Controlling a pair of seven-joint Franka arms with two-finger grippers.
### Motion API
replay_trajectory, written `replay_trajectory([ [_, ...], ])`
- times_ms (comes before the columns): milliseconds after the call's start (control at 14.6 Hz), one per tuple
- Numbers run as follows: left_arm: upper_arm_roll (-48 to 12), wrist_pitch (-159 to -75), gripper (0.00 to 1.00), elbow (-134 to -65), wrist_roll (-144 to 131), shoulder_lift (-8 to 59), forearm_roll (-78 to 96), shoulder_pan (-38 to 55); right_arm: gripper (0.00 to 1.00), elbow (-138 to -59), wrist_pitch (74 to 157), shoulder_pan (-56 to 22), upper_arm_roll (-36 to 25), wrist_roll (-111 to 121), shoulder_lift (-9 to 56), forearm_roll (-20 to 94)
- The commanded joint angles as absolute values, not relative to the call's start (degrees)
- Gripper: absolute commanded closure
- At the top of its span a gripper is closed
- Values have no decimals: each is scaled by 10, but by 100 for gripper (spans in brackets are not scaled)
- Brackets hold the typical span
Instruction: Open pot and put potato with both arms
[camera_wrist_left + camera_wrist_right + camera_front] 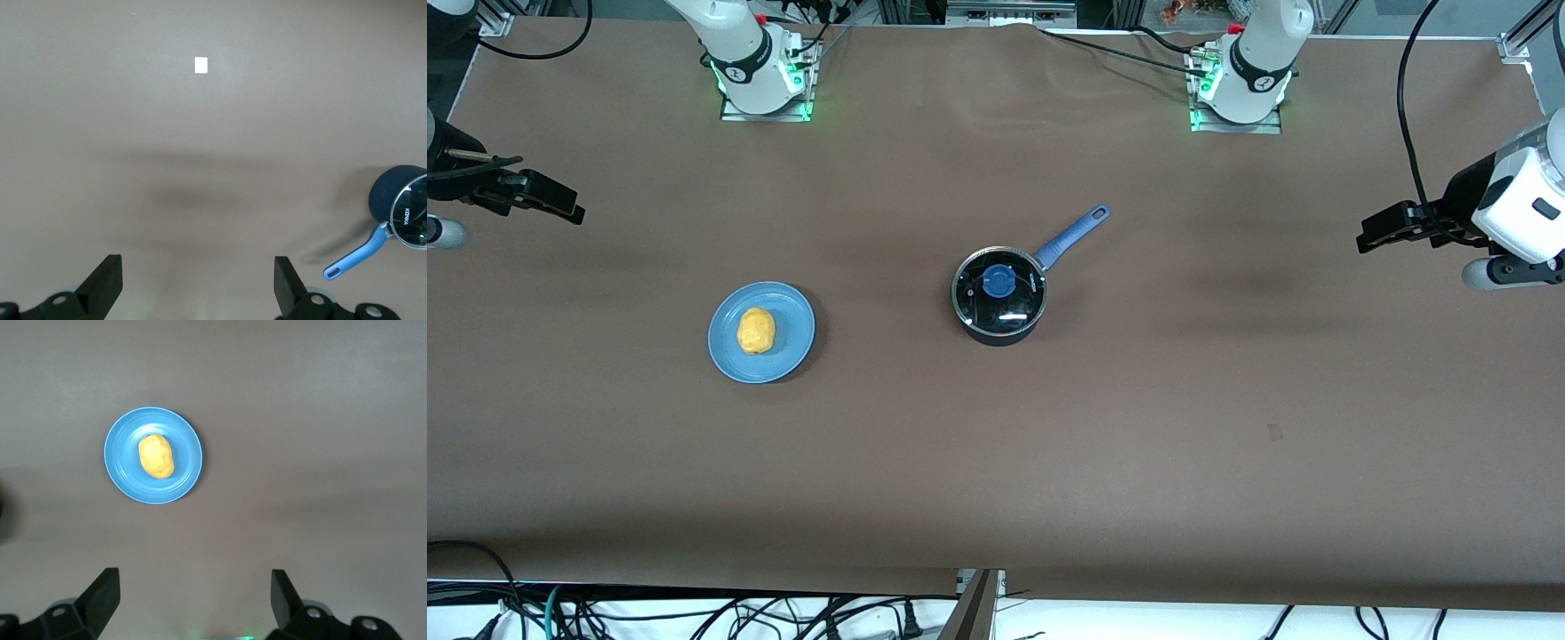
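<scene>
Two grippers hang over the table's ends, both with fingers spread wide and empty. The right gripper (560, 206) waits over its end of the brown table (1138, 427). The lumpy yellow-orange potato (756, 331) lies on a light-blue plate (793, 316). The black pot (1000, 296), glass lid on, sits mid-table, blue handle (1074, 236) angled toward the left arm's base. The left gripper (1376, 233) waits likewise.

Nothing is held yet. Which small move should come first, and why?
Probably the left hand, open and over bare table at its own end, should move over the pot to take the blue knob: the glass lid is still on. The potato lies on the plate; the right hand waits open.
</scene>
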State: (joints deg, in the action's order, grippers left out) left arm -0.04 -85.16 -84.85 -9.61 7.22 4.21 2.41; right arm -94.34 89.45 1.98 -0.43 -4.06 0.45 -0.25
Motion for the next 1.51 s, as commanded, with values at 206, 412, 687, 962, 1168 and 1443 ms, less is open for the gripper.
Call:
replay_trajectory([
  [206, -72, -872, 0, -846, -203, 83, 67, 36, 0, -943, 891, 18, -4, -45, 4, -10],
  [412, -154, -985, 0, -881, -342, 113, 62, 50, 0, -943, 889, 18, -4, -45, 3, -9],
  [687, -181, -1085, 0, -884, -438, 183, 48, 117, 0, -943, 889, 18, -4, -44, 3, -9],
  [962, -181, -1178, 0, -882, -474, 256, -7, 198, 0, -943, 889, 18, -4, -44, 4, -9],
  [1168, -181, -1211, 0, -875, -517, 313, -79, 248, 0, -943, 889, 19, -4, -44, 3, -9],
  [1443, -181, -1227, 0, -869, -560, 357, -118, 297, 0, -943, 889, 18, -4, -44, 4, -9],
])
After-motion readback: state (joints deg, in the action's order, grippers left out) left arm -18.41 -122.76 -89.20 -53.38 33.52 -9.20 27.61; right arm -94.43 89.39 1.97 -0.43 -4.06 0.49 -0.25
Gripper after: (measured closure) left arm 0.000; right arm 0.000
